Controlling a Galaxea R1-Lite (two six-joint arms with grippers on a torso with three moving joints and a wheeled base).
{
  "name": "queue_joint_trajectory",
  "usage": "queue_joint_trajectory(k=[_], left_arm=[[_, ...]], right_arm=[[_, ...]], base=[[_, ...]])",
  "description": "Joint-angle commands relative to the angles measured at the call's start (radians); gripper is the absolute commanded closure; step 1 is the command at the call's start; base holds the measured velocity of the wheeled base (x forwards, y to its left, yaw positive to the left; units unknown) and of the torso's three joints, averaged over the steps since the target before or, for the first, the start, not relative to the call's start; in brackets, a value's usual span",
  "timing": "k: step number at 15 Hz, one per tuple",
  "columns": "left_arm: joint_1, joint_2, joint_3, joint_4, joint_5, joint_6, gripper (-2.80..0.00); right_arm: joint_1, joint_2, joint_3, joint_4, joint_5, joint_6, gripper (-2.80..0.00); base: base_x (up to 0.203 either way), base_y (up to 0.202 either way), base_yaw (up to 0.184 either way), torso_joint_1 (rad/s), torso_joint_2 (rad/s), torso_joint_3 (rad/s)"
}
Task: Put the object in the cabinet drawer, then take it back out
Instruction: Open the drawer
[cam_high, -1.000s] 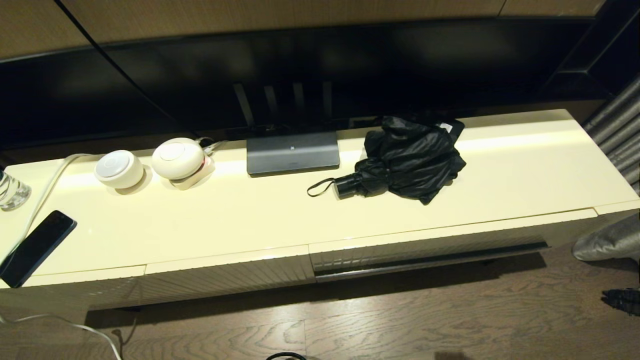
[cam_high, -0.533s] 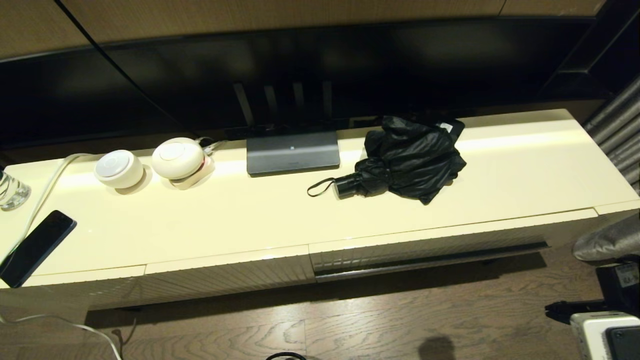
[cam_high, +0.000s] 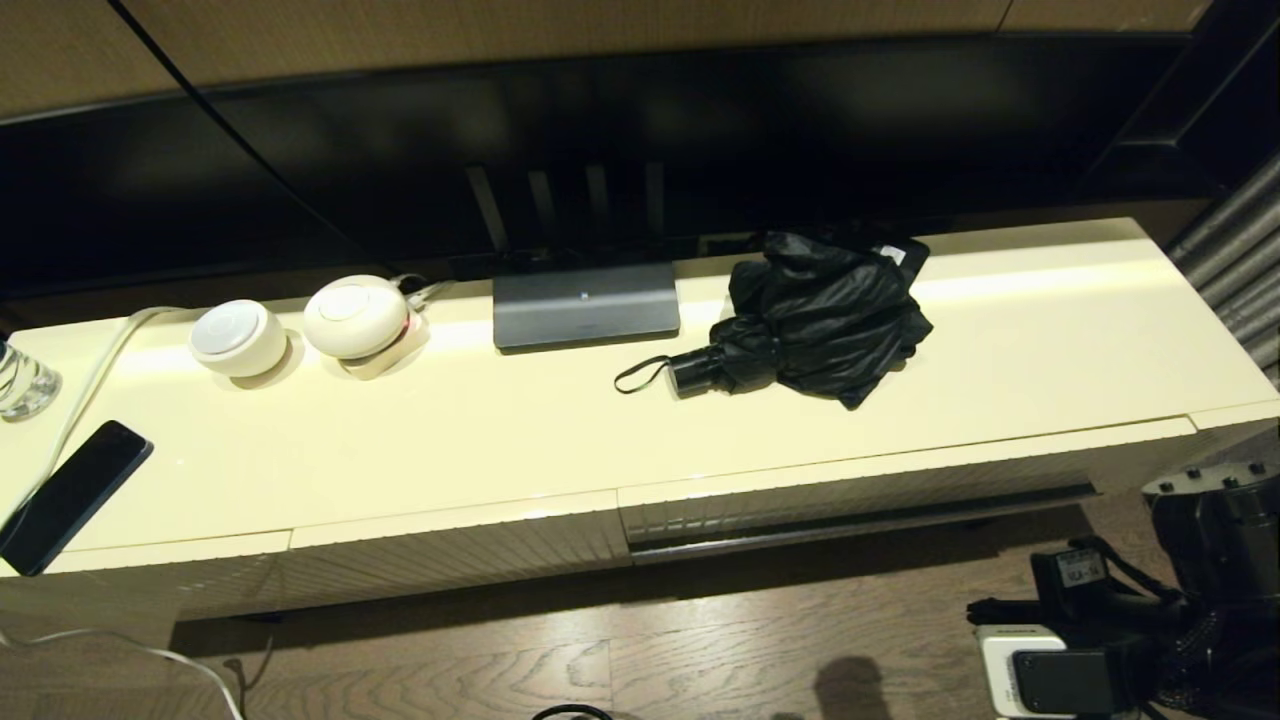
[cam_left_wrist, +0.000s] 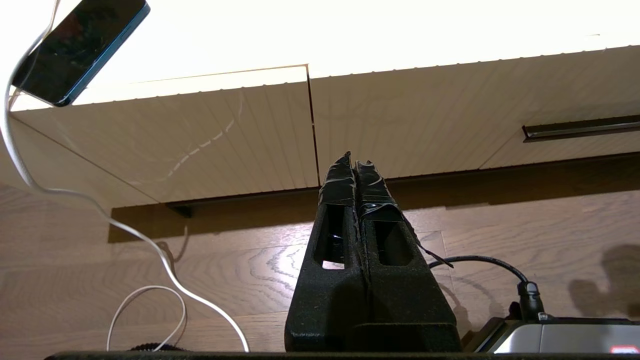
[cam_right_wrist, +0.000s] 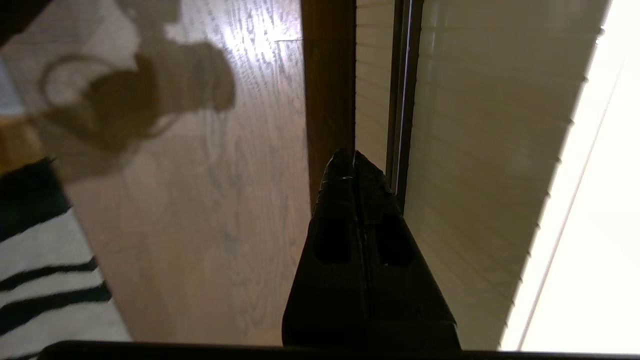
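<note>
Head view: long cream cabinet (cam_high: 560, 450) across the frame, dark television (cam_high: 640, 140) behind it, wood floor (cam_high: 700, 650) in front. Closed drawer (cam_high: 860, 495) right of centre in the cabinet face, ribbed front, dark strip along its lower edge; narrower ribbed panel (cam_high: 450, 550) just to its left, no strip. On the cabinet top, right of centre and toward the back: folded black umbrella (cam_high: 815, 320), fabric loose and glossy, short handle and thin strap loop pointing left, well apart from both arms. Grey flat stand (cam_high: 586, 305) just left of the umbrella. Further left, two round white devices (cam_high: 300, 325) side by side. At the far left edge, dark phone (cam_high: 70, 495) lying flat with a white cable (cam_high: 85, 390) beside it, and a clear glass (cam_high: 22, 382) near the back corner.

Right arm (cam_high: 1130, 620) low in the bottom right corner, over the floor, below the drawer's right end. Right gripper (cam_right_wrist: 353, 165) with fingers pressed together, empty, tips over the floor, short of the dark strip under the drawer front, not touching it. Left gripper (cam_left_wrist: 354, 172) likewise closed on nothing, parked low over the floor facing the cabinet front below the phone.
</note>
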Motion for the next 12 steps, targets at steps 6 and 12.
queue_joint_trajectory(k=[6,12], left_arm=[[0.000,0.001,0.003,0.001,0.001,0.000,0.00],[0.000,0.001,0.003,0.001,0.001,0.000,0.00]], right_arm=[[0.020,0.267,0.126,-0.385,-0.051,-0.014,0.00],[0.067,0.371,0.190,-0.494,-0.111,-0.008,-2.80]], base=[[0.000,0.000,0.000,0.000,0.00,0.000],[0.000,0.000,0.000,0.000,0.00,0.000]])
